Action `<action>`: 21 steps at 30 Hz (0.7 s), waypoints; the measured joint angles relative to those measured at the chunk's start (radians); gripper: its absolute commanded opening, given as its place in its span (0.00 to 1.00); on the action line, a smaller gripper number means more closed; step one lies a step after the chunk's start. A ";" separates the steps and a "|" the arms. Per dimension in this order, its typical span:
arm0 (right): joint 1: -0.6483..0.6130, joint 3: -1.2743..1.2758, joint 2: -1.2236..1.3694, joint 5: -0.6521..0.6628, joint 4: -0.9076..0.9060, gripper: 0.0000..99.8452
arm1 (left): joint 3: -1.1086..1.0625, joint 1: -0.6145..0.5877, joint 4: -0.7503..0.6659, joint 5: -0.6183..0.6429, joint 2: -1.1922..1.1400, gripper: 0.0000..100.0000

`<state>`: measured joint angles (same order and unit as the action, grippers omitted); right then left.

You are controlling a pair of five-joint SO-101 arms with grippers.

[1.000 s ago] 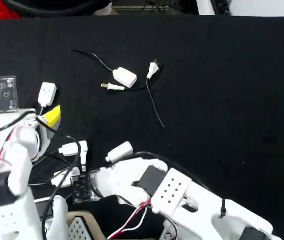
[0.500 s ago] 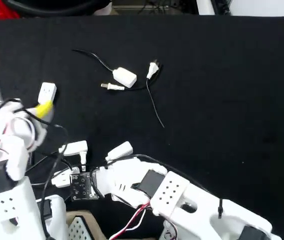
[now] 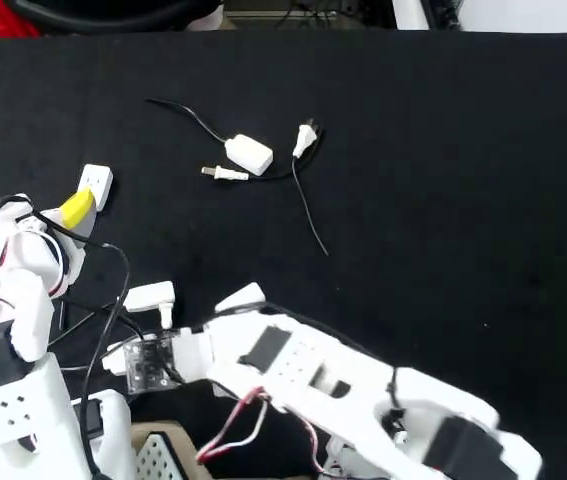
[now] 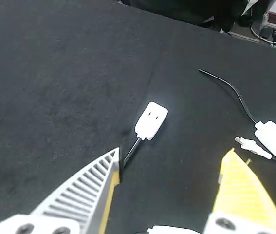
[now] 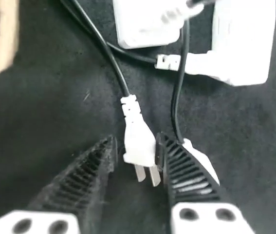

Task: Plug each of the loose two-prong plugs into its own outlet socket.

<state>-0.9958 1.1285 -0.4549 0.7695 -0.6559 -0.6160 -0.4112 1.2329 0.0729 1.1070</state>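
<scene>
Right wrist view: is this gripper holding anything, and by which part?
Nothing held yet. The right gripper straddles the white plug at its body, open, a gap on one side.

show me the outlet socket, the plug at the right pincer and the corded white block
outlet socket (image 4: 151,120), left wrist view, middle of its slotted face
plug (image 5: 139,146), right wrist view, white body behind the prongs
corded white block (image 3: 249,154), high view, centre of its top

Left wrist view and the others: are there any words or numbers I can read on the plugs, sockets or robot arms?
No words, numbers or signs can be read anywhere.
The white outlet socket shows two slots and no letters.
The white plug between the fingers of the right claw looks blank.
</scene>
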 measured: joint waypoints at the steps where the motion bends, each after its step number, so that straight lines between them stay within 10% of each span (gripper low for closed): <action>1: 0.000 -0.015 0.028 0.008 0.002 0.14 | 0.000 0.000 0.000 0.000 0.000 0.32; 21: 0.023 -0.262 0.330 0.100 -0.167 0.01 | -0.003 0.000 0.000 0.000 0.000 0.32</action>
<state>-0.9728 0.8661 -0.1250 0.8692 -0.8232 -0.6191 -0.4112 1.2329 0.0729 1.1070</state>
